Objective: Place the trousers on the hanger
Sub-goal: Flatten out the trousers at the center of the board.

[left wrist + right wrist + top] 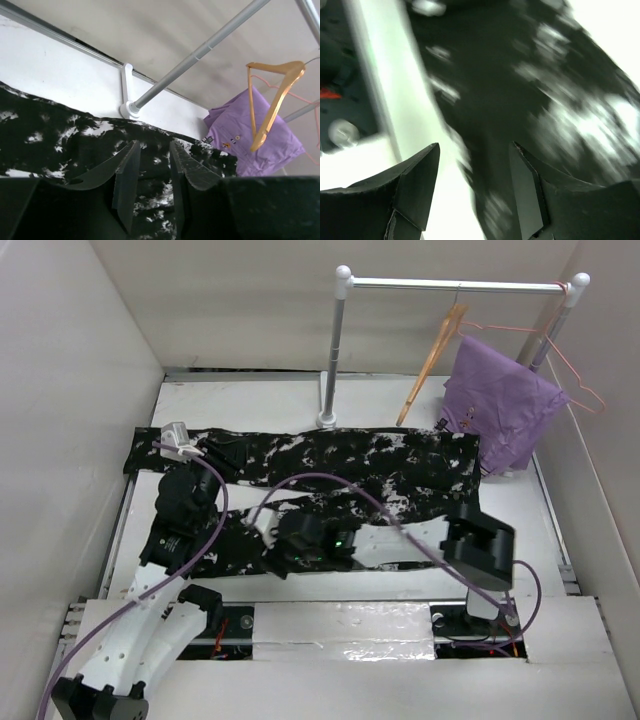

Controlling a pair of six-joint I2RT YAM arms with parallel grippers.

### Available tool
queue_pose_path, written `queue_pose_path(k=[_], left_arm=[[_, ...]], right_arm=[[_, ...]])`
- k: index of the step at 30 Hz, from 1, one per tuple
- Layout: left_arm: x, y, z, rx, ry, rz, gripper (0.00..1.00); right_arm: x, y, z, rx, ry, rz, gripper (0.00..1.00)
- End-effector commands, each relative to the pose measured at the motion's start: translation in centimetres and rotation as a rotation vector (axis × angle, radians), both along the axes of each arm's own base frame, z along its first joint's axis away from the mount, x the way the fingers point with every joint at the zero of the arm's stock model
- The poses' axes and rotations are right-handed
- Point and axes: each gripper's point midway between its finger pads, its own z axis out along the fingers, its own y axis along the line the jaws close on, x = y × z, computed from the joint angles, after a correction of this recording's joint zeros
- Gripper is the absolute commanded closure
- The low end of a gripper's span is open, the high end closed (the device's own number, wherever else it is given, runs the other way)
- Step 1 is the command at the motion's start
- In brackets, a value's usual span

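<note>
The black, white-speckled trousers (330, 465) lie spread flat across the table, legs running left to right. The tan wooden hanger (432, 360) hangs by its hook from the rail at the back right, apart from the trousers. My left gripper (212, 454) sits high over the trousers' left end, aimed toward the rail. In the left wrist view it (154, 145) is open, with a gap and only cloth (60, 135) behind. My right gripper (268, 538) is over the trousers' near edge. In the blurred right wrist view it (474, 145) is open, above cloth (520, 75) and bare table.
A white clothes rail (455, 284) stands on a post (332, 360) at the back. A purple cloth (500, 405) and thin pink wire hangers (572, 365) hang at its right end. White walls enclose the table (250, 400). A gap with cables runs along the near edge.
</note>
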Motion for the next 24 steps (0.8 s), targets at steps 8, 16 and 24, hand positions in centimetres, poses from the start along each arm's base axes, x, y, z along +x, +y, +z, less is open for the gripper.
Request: queue_pose_path(k=[8,16,24], left_arm=[[-0.2,0.4,-1.4,0.05,0.089,0.016,0.71],[1.2,1.9,-4.6,-0.001,0.16,0.06,0.72],[1.9,5.0,-11.8,-0.012,0.331,0.212,0.7]], right_arm=[[1.7,6.9,-4.1,-0.099,-0.101,-0.032,0.38],[9.4,4.4,-6.0,-0.083,-0.052,-0.168,0.82],[13.5,6.2,-1.3,0.113,0.043,-0.14,0.9]])
